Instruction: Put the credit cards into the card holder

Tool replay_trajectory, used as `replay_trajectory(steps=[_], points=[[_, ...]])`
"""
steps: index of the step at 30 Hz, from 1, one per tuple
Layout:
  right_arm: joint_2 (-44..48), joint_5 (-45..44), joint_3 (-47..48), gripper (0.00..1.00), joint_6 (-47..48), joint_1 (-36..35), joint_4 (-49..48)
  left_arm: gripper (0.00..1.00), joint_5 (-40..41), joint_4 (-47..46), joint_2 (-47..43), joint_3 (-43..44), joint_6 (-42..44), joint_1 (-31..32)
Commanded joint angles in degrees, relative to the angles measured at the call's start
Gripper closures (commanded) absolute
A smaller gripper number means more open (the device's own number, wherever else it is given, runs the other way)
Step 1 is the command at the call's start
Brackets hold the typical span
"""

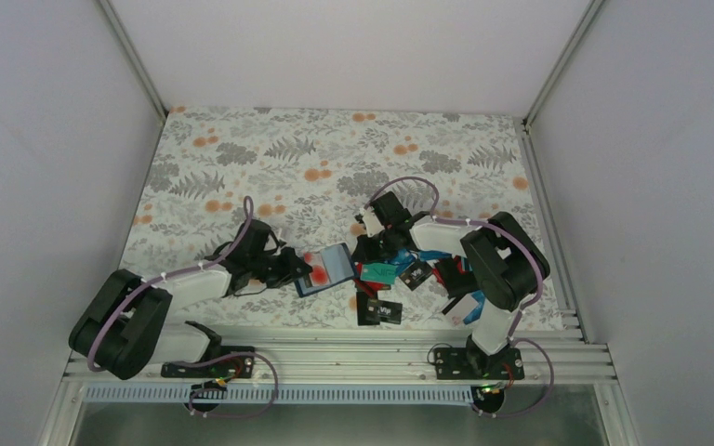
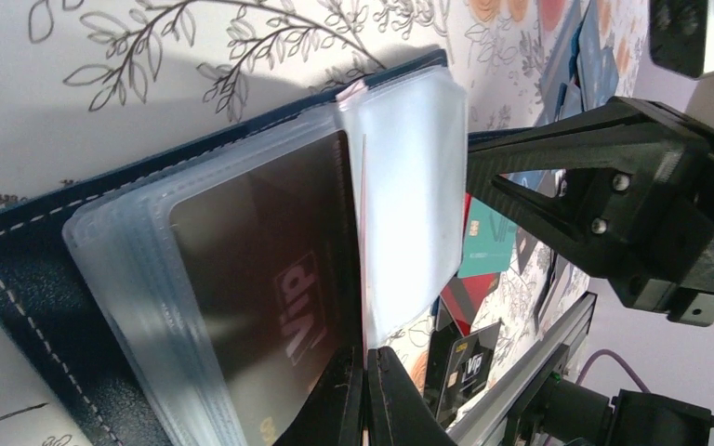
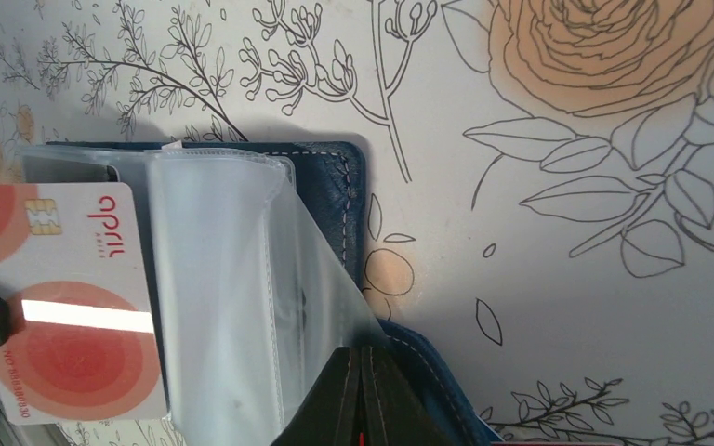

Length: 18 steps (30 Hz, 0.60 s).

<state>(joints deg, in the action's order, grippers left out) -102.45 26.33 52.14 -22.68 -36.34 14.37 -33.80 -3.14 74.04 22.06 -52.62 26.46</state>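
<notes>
Left wrist view: left gripper (image 2: 367, 360) pinched shut on a pale card (image 3: 67, 279) seen edge-on; right gripper (image 3: 361, 360) clamped on a sleeve (image 3: 232, 279) of the card holder (image 2: 20, 271), contact cut off.

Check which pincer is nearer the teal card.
Right. The right pincer hangs just beside the teal card; the left pincer is beyond the card holder, on its far side.

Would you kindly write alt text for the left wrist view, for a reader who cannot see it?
The navy card holder lies open on the floral tablecloth, a dark VIP card inside its clear sleeves. The left gripper, shut, pinches a pale card seen edge-on; loose credit cards lie beyond.
</notes>
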Motion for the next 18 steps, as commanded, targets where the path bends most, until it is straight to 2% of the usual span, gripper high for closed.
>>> replay_trajectory(steps=[1,7,18], points=[[-2.6,-3.1,-2.6,0.96,0.8,-0.6,2.9,0.98,-1.7,-4.6,0.8,-1.3,-1.7,-0.3],[-3.0,-3.0,-2.6,0.96,0.8,-0.6,2.7,0.98,-3.3,-7.6,1.2,-1.8,-2.9,-0.3],[-3.2,-2.6,-2.7,0.96,0.8,-0.7,2.4,0.98,-2.4,-7.5,2.3,-2.2,-3.2,-0.3]])
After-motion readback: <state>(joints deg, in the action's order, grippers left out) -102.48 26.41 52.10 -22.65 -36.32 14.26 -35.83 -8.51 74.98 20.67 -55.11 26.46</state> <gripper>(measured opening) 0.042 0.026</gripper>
